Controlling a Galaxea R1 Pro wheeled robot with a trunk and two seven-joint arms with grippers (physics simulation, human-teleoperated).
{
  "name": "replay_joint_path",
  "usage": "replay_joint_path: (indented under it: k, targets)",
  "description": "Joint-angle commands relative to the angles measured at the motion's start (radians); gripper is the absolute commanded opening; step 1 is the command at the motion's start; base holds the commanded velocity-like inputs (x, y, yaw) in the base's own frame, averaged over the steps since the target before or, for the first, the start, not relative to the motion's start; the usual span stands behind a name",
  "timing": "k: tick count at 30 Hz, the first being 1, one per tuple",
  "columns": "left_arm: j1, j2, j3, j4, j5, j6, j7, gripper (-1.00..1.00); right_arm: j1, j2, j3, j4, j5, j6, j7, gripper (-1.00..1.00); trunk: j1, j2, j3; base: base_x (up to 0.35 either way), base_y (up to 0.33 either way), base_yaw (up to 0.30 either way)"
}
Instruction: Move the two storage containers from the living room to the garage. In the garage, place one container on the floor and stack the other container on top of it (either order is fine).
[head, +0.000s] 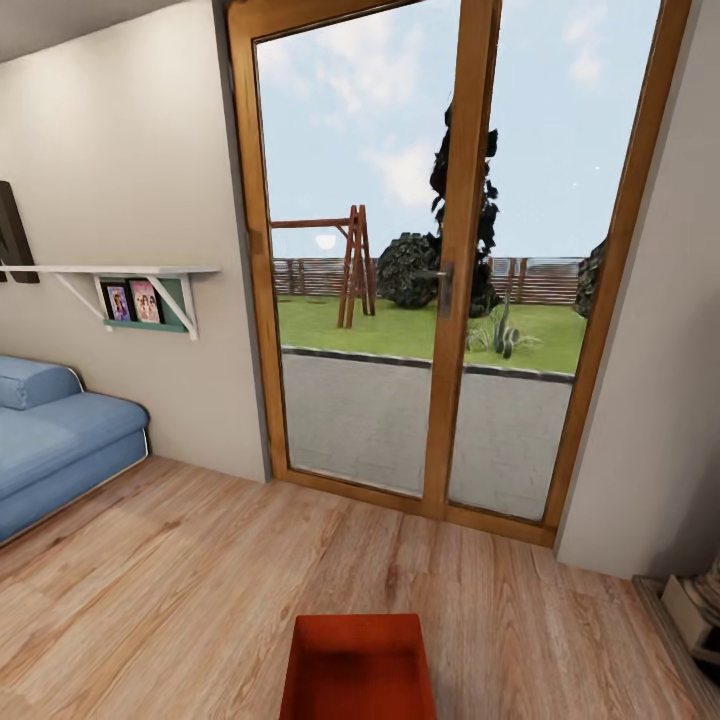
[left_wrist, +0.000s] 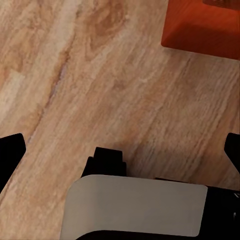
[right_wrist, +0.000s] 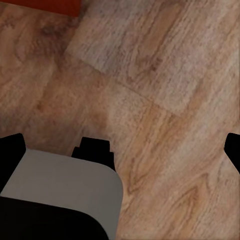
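Container (head: 358, 668) on wood floor (head: 200, 580), near edge cut off.

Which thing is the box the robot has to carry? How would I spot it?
Find the big wooden glass door, then look down the wood plank floor toward the robot. The storage container sits there: an open red-orange bin, the one bright red thing right in front of the robot.

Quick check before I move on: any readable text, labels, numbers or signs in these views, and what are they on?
None can be read.
Storage container on the wood floor: plain red-orange walls, no label.
Two framed pictures under the wall shelf: images too small to tell any writing.
Dark shape at the left edge of the wall: cut off, may be a letter, cannot tell.
Glass door: no sign or sticker.
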Motion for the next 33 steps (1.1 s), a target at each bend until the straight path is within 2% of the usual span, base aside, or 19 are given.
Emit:
replay_joint_path:
  k: [1, 33]
  targets:
    - [-0.001, 0.0, -0.007, 0.001, 0.01, -0.003, 0.0, 1.0, -0.001, 0.001, 0.009, 0.003, -0.011, -0.006, 0.002, 1.0, 0.0, -0.001, -0.001, 0.0, 0.0, 0.0]
    - [-0.001, 0.0, -0.001, 0.001, 0.015, -0.003, 0.0, 1.0, -0.001, 0.003, 0.008, 0.003, -0.012, -0.006, 0.001, 1.0, 0.0, -0.001, -0.001, 0.0, 0.0, 0.0]
